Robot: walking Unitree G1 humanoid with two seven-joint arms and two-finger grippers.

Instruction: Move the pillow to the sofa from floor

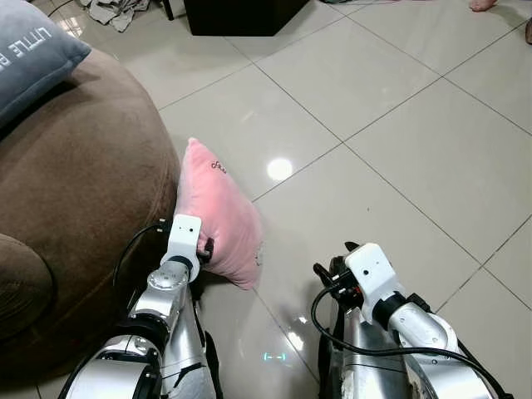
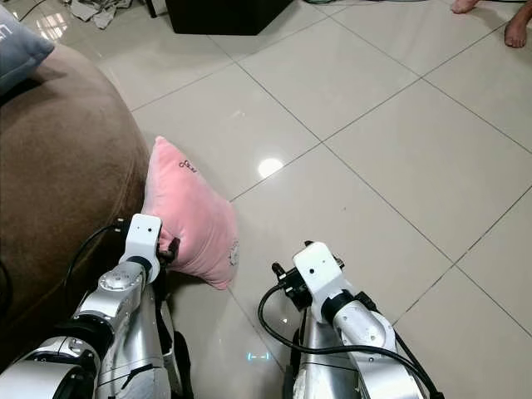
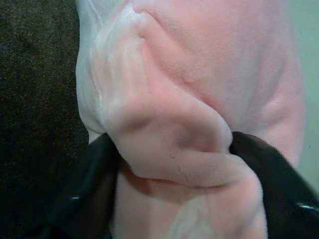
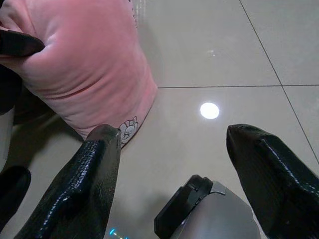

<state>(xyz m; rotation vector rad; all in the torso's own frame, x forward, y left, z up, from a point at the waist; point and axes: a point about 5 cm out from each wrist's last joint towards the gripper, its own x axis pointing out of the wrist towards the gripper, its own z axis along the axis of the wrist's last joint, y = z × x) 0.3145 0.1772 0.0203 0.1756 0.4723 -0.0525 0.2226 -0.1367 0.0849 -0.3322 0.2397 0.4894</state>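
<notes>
Pink plush is bunched between the black fingers (image 3: pixel 259 169) of the left gripper (image 1: pixel 202 249), which is clamped on the near edge of the pink pillow (image 1: pixel 218 212). The pillow stands on one corner on the pale tiled floor (image 1: pixel 391 150), leaning against the rounded side of the brown sofa (image 1: pixel 75 183), its top corner pointing up beside the armrest. A small embroidered mark sits near that top corner, and a little cartoon patch shows near the pillow's low corner (image 4: pixel 128 130) in the right wrist view. The right gripper (image 4: pixel 174 164) hangs low over the tiles just beside the pillow, its two fingers spread wide apart with nothing between them. On the sofa's top lies a grey cushion (image 1: pixel 33 50) with white lettering. A dark cabinet (image 1: pixel 241 15) stands at the far edge of the floor, crumpled cloth (image 1: pixel 116 12) beside it, and a person's bare feet (image 2: pixel 515 29) rest on the tiles at the far right.
</notes>
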